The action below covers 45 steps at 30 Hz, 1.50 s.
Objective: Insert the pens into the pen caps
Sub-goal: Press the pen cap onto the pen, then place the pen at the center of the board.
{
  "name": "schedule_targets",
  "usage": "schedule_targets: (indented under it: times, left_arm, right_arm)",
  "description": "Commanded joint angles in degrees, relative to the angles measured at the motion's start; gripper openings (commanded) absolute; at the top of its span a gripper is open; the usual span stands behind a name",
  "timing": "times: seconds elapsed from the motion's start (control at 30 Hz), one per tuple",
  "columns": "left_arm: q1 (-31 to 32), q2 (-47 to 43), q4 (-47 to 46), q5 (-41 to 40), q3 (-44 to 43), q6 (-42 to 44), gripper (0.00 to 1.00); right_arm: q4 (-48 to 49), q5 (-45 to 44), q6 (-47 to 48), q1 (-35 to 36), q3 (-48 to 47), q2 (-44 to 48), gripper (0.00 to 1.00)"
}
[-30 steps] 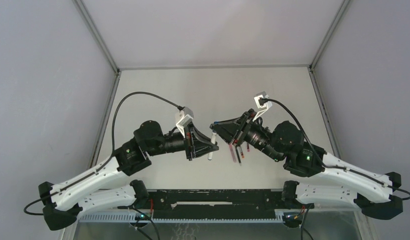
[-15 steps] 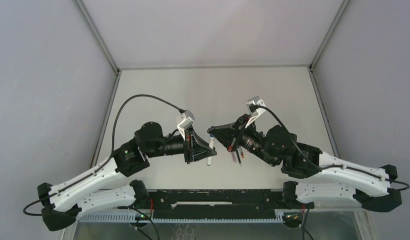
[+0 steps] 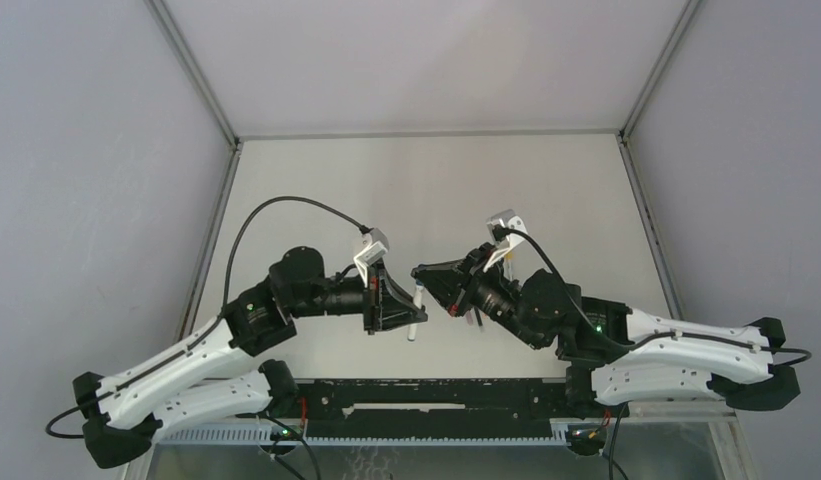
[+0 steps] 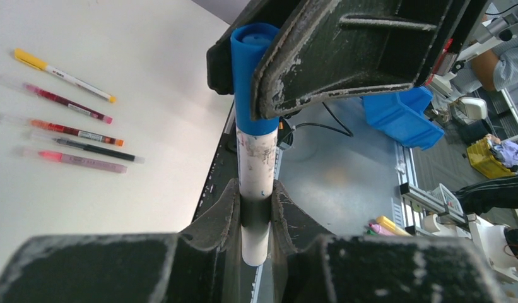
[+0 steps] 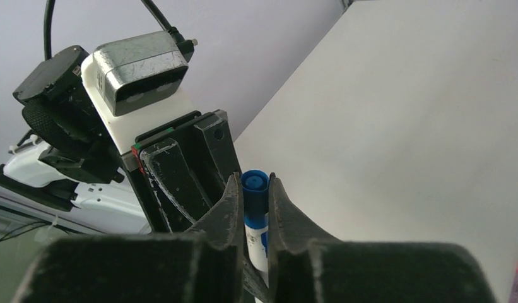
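A thick white pen (image 4: 256, 158) stands upright between the jaws of my left gripper (image 4: 256, 189), which is shut on its barrel. A blue pen cap (image 4: 248, 76) sits over the pen's top end. My right gripper (image 5: 255, 184) is shut on that blue cap (image 5: 254, 189), with the white barrel (image 5: 256, 243) showing below it. From above, the left gripper (image 3: 411, 312) and right gripper (image 3: 422, 275) meet over the table's near middle with the pen (image 3: 415, 320) between them. Several thin capped pens (image 4: 73, 131) lie side by side on the table.
The thin pens (image 3: 474, 318) lie half hidden under my right arm. A black rail (image 3: 436, 395) runs along the table's near edge. Grey walls (image 3: 106, 150) close in both sides. Past the near edge stands a blue bin (image 4: 401, 117).
The right gripper has shut on the blue cap. Both grippers and the pen have shifted slightly left and toward the near edge, and the right arm has lowered.
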<state>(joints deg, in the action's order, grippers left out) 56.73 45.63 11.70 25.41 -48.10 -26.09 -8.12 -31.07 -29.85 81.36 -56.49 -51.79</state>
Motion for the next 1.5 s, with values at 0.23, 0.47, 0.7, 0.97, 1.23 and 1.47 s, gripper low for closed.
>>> schedule_targets:
  times: [0.23, 0.47, 0.7, 0.97, 1.23, 1.47]
  left_arm:
    - [-1.3, 2.2, -11.3, -3.3, 2.0, -0.7, 0.0]
    - [-1.4, 1.8, -11.0, -9.9, 3.6, -2.8, 0.0]
    - [-1.4, 0.3, -16.7, -20.3, 9.1, -13.1, 0.0]
    - [-0.4, 4.5, -18.5, -33.1, 14.7, -27.9, 0.01]
    - [0.7, 22.2, -22.0, -31.9, 12.9, -33.3, 0.0]
    - [1.0, 35.9, -22.0, -30.3, 8.8, -36.6, 0.0]
  right_arm:
    - [10.3, 14.3, -2.6, -9.4, 1.3, 4.3, 0.4]
    - [6.5, 16.1, 2.1, -10.4, 1.3, 8.4, 0.54]
    - [-6.4, 7.3, -1.6, -10.4, 2.3, 13.6, 0.57]
    - [-13.7, -2.2, -11.1, -10.4, 8.1, 22.7, 0.57]
    - [-22.0, -1.9, -17.7, -10.4, 8.4, 23.6, 0.56]
    - [-26.5, -1.8, -20.1, -10.4, 8.5, 22.9, 0.57]
